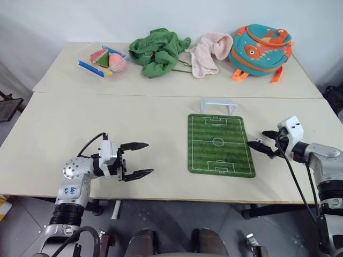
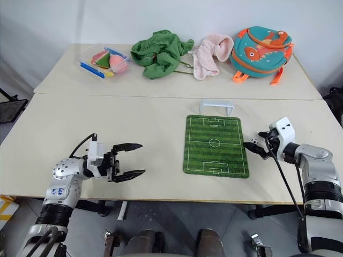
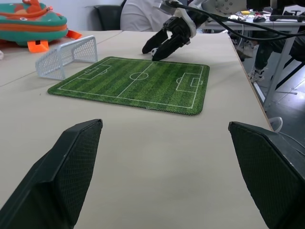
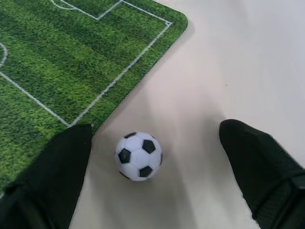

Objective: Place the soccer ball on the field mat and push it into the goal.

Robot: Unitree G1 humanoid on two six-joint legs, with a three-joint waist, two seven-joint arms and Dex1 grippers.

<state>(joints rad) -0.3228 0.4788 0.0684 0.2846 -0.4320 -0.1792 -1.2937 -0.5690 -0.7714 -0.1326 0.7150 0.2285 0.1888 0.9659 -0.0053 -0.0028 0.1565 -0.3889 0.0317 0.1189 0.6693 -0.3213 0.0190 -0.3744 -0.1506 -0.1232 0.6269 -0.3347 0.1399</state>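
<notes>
Straddling the soccer ball (image 4: 138,156) on the tabletop (image 1: 134,118) right of the field mat (image 1: 220,144), the released right claw (image 4: 155,167) should centre before pinching; left claw (image 1: 136,159) gapes empty.

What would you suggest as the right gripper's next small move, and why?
Probably close on the ball. It lies on the table just off the mat's edge, between the right gripper's open fingers, not yet gripped, so it can't be lifted onto the mat.
</notes>
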